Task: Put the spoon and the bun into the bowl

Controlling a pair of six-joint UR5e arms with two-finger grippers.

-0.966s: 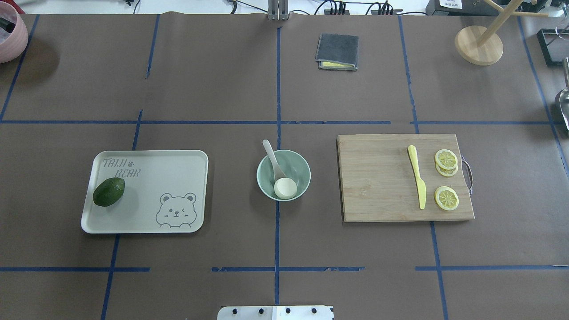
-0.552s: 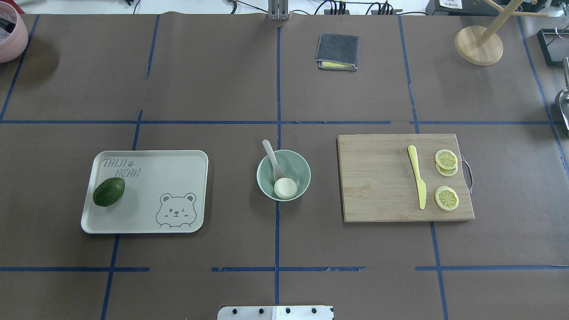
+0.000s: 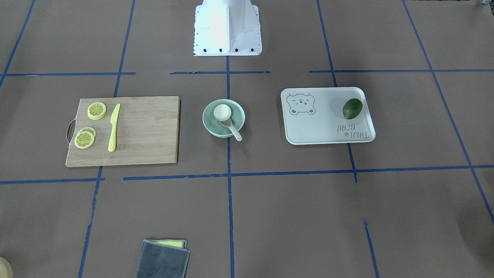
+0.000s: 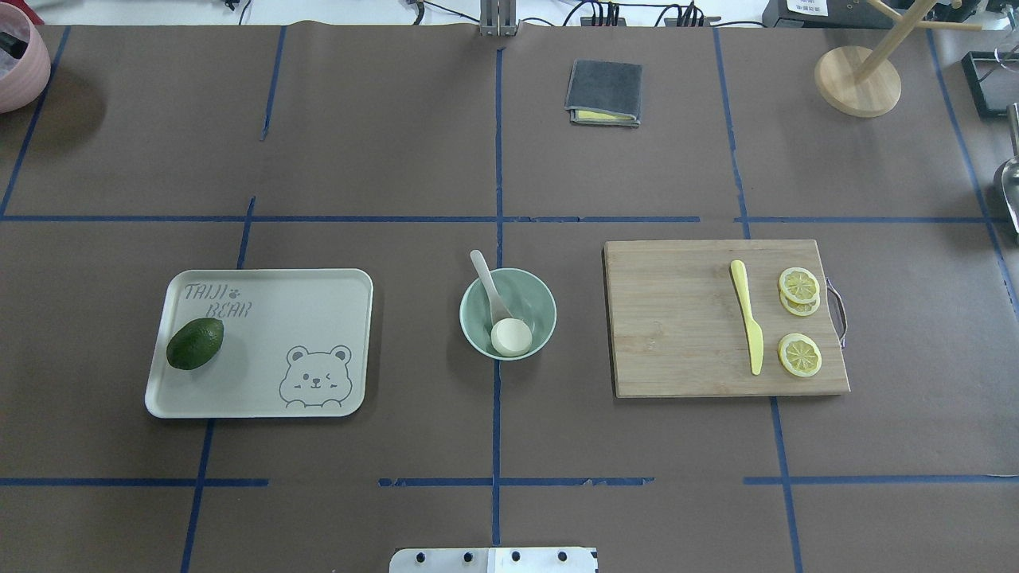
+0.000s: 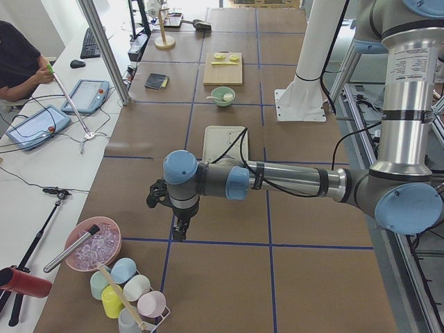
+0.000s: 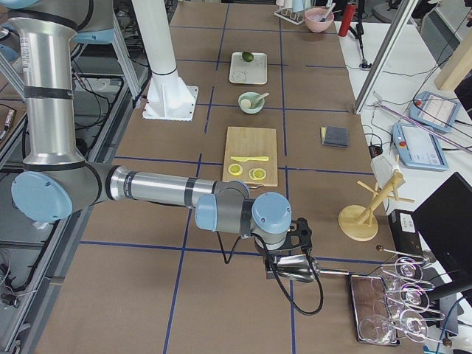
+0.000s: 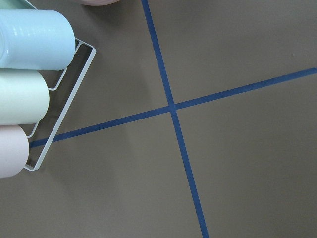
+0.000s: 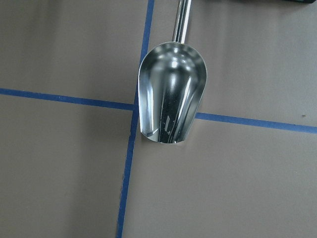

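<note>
The pale mint-green bowl [image 4: 537, 296] stands at the table's middle; it also shows in the front view [image 3: 237, 120]. The white bun [image 4: 511, 337] lies inside it, flat underside up, near the robot-side rim [image 3: 222, 112]. The off-white spoon [image 4: 486, 278] has its scoop in the bowl beside the bun, and its handle leans out over the far rim [image 3: 234, 130]. Both arms are far out at the table's ends. The left gripper [image 5: 179, 230] shows only in the exterior left view and the right gripper [image 6: 274, 258] only in the exterior right view. Both grippers are open.
A white bear-printed tray [image 4: 302, 318] with an avocado [image 4: 195, 343] lies left of the bowl. A wooden cutting board [image 4: 677, 318] with a yellow knife [image 4: 747, 326] and lemon slices [image 4: 799, 354] lies right. A grey cloth [image 4: 603, 92] lies farther back. A metal scoop [image 8: 171, 94] lies under the right wrist; cups in a rack [image 7: 29, 74] lie under the left.
</note>
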